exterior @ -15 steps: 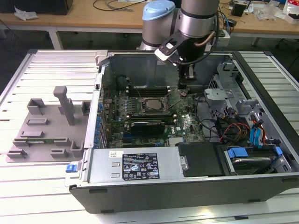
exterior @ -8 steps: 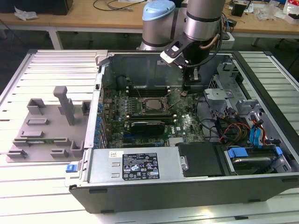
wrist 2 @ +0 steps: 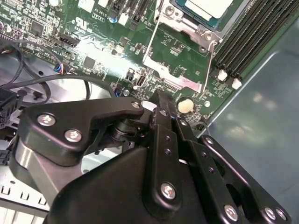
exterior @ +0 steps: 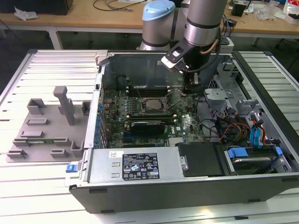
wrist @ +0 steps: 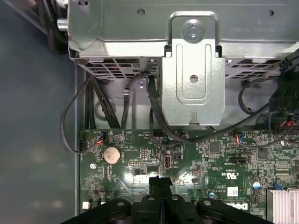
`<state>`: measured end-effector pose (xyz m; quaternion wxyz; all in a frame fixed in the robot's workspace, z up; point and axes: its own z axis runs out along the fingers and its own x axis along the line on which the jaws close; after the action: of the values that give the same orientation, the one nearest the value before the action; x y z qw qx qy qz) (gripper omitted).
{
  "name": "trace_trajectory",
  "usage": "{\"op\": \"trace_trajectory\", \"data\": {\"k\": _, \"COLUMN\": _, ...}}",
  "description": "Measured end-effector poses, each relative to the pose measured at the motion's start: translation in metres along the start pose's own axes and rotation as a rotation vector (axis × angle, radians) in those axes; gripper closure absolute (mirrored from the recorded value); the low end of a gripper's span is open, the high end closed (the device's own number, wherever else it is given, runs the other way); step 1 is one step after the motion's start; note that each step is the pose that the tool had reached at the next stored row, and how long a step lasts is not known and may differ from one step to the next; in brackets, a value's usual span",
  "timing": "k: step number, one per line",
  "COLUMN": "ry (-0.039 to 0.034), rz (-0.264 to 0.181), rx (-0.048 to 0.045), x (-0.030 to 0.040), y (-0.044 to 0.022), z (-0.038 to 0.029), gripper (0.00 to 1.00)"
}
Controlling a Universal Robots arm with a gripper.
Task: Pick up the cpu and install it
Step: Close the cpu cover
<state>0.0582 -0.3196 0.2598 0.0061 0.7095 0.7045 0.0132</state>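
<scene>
The cpu (exterior: 152, 105) sits in its mobo socket, load plate (wrist 2: 180, 58) open beside it. Gripper (wrist: 160, 181), fingertips pressed together & empty, hovers nearby over the board. Placement looks done; clamping, judged outstanding, needs precise lever contact.

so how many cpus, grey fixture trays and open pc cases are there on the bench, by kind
cpu: 1
grey fixture tray: 1
pc case: 1
Total: 3
</scene>
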Motion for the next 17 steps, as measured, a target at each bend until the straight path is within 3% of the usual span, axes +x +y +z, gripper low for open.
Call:
{"op": "trace_trajectory", "data": {"k": 4, "ry": 0.0000, "rz": 0.000, "rx": 0.0000, "x": -0.0001, "y": -0.0001, "z": 0.0070, "gripper": 0.89}}
{"op": "trace_trajectory", "data": {"k": 14, "ry": -0.0001, "rz": 0.000, "rx": 0.0000, "x": -0.0001, "y": -0.0002, "z": 0.0080, "gripper": 0.89}}
{"op": "trace_trajectory", "data": {"k": 17, "ry": 0.0000, "rz": 0.000, "rx": 0.0000, "x": -0.0001, "y": -0.0038, "z": 0.0080, "gripper": 0.89}}
